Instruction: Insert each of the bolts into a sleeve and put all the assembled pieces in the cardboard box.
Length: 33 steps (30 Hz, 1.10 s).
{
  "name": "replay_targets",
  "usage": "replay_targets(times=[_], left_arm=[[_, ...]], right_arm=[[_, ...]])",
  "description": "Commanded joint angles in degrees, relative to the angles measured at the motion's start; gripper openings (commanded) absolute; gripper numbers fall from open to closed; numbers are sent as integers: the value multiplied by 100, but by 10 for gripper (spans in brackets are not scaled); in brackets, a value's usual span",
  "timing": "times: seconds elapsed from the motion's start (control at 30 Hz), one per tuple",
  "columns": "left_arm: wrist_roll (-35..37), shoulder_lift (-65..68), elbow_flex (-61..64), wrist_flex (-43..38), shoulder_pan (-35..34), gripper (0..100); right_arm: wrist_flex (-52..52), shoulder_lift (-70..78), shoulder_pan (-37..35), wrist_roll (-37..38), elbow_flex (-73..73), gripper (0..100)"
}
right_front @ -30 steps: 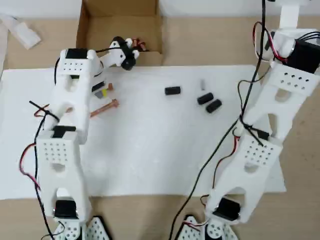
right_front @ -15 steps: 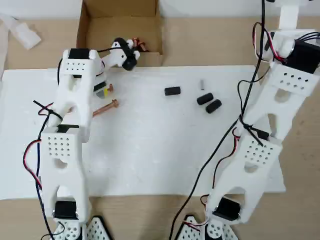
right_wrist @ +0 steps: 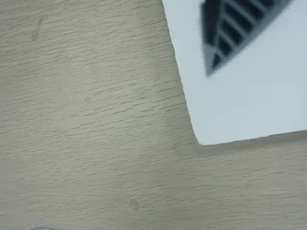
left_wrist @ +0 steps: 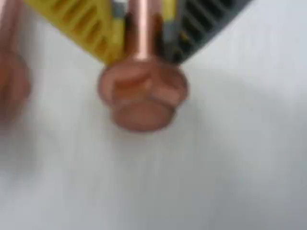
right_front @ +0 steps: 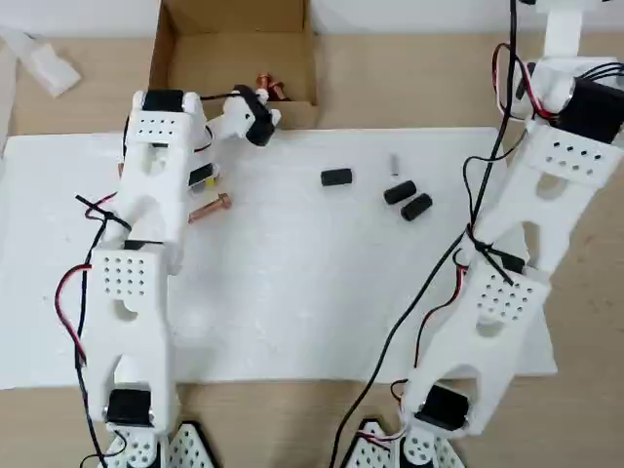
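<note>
Grip firmly with the left hand (left_wrist: 144, 45), now pinching a copper bolt (left_wrist: 142, 98) by its shank, head close to the white sheet (right_front: 292, 292). Lift clear of the second bolt (right_front: 210, 208) just beside, carry to the nearest sleeve (right_front: 336, 177) lying mid-sheet, align shank with bore before pushing. Cannot tell the state of the right hand (right_wrist: 230, 38), spread or pressed together; probably best used steadying that sleeve.

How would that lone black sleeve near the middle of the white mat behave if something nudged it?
Nudged sideways, the black sleeve would probably roll, since it looks like a short cylinder lying on its side on the white mat. It seems rigid, so it likely keeps its shape. Small, so probably light.
</note>
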Motion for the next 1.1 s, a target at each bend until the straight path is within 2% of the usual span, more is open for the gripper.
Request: replay_targets(times=[0.0,0.1,0.2,0.3,0.4,0.53,0.63,0.77,0.93,1.07], left_arm=[[598,-154,-1776,501,-18,14],[1600,-154,-3007,510,-79,12],[2866,-180,-4044,510,-220,9],[3991,-769,-3859,519,-378,9],[5213,-1341,-3824,519,-862,9],[5969,-1877,-3824,527,-1292,5],[6040,-2343,-3640,536,-1459,2],[6084,-3292,-2409,536,-1451,2],[6479,-4989,448,527,-1459,2],[6532,-6369,2567,492,-1363,7]], right_arm=[[123,-453,-180,18,-233,368],[141,-462,-330,18,22,368],[149,-813,-611,18,1218,368],[132,-1824,-1051,35,3178,368],[114,-2888,-1684,246,5191,368],[70,-3864,-2624,1196,6967,368],[70,-4338,-2967,1635,7459,368],[70,-4462,-3020,2435,7521,368],[-26,-4453,-3037,3130,7521,368],[-158,-4365,-3037,3692,7565,368]])
